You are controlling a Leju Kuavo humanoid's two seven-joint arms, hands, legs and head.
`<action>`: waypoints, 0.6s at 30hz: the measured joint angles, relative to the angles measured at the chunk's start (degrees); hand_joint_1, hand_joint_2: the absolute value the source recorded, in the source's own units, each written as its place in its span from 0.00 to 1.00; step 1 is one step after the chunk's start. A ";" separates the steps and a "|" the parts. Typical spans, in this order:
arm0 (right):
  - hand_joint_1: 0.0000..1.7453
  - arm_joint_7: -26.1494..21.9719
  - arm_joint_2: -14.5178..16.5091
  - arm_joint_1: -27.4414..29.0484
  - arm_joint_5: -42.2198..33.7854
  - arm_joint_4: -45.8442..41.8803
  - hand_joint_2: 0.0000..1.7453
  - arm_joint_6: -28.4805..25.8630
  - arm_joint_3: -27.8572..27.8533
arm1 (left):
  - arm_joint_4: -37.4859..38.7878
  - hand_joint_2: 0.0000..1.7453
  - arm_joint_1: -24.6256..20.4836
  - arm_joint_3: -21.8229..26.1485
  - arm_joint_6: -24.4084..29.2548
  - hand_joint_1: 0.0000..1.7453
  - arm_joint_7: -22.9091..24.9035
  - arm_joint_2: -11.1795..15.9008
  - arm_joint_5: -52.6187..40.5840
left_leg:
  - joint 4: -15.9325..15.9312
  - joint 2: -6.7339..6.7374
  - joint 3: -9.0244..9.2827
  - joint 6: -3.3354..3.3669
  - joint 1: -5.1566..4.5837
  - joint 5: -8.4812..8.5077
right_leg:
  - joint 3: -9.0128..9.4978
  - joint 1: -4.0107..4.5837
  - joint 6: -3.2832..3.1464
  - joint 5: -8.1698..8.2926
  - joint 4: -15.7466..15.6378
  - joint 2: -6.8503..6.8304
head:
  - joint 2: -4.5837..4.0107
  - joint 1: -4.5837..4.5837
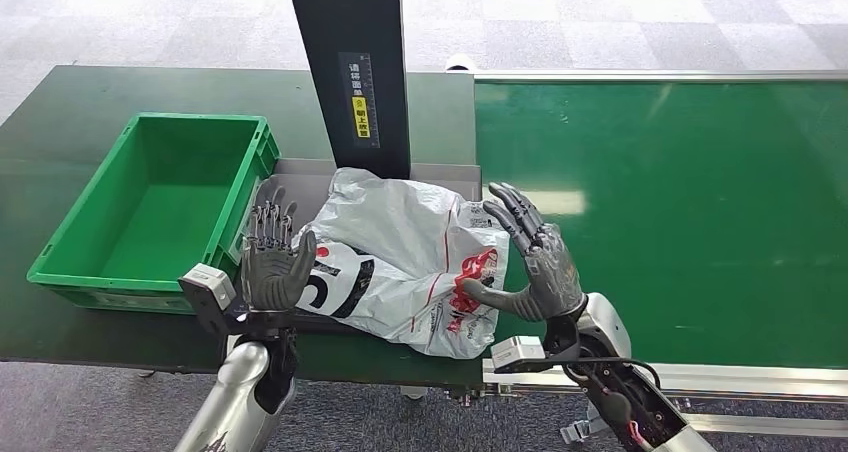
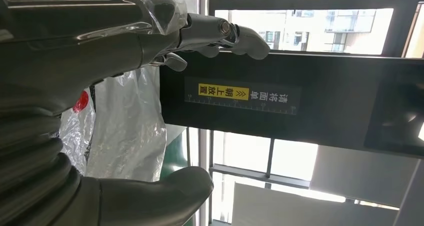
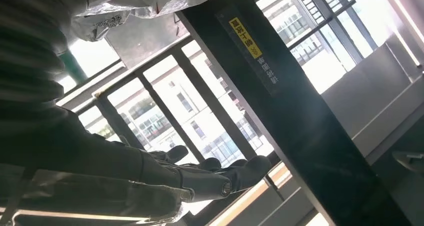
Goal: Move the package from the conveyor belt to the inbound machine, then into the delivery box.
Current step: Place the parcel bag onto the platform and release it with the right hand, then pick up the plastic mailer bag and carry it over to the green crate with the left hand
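Observation:
A crumpled grey plastic package (image 1: pixel 400 257) with black and red print lies on the inbound machine's grey platform (image 1: pixel 300 169), below the black post (image 1: pixel 352 67). My left hand (image 1: pixel 272 262) stands upright against the package's left side, fingers spread, palm toward the bag. On the package's right side my right hand (image 1: pixel 528 257) is spread too, thumb touching the bag's red print. Neither hand grips it. The left wrist view shows the package (image 2: pixel 125 131) between my thumb and fingers (image 2: pixel 220 31). In the right wrist view the package (image 3: pixel 135 1) sits beside my fingers (image 3: pixel 215 178).
An empty green delivery box (image 1: pixel 160 207) sits left of the machine on the dark green table (image 1: pixel 60 122). The bright green conveyor belt (image 1: pixel 680 212) stretches to the right, its metal rail (image 1: pixel 720 377) along the near edge. Grey carpet floor lies beyond.

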 joint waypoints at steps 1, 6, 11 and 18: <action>0.00 -0.07 0.10 1.03 -1.93 -1.35 1.00 1.42 -0.92 | 0.00 1.00 0.00 -0.08 0.01 0.00 0.01 0.01 -0.01 | 0.00 0.00 0.00 0.00 0.00 0.00 | 0.00 0.00 0.00 0.00 0.00 0.00 | 0.00 0.01; 0.00 -0.13 1.63 5.92 -9.57 -6.12 1.00 9.76 -5.79 | -0.03 1.00 0.00 -1.38 -0.39 0.00 1.03 0.22 -4.40 | 0.00 -0.01 -0.01 0.00 0.00 0.00 | 0.00 0.00 0.00 0.00 0.00 0.00 | -0.01 -0.01; 0.00 -0.15 3.54 8.81 -10.36 -8.15 1.00 12.80 -9.92 | -0.04 1.00 0.01 -5.30 -4.23 0.00 2.74 1.02 -13.23 | 0.00 -0.02 -0.02 0.00 -0.01 0.00 | 0.00 -0.01 0.00 0.00 0.00 0.00 | -0.01 -0.01; 0.00 -0.15 5.74 11.31 -13.05 -9.02 1.00 20.66 -15.79 | -0.01 1.00 -0.01 -12.73 -5.93 0.00 4.60 2.20 -30.40 | 0.00 -0.02 -0.01 0.00 -0.01 0.00 | 0.00 -0.01 0.00 0.00 -0.01 -0.01 | -0.01 -0.01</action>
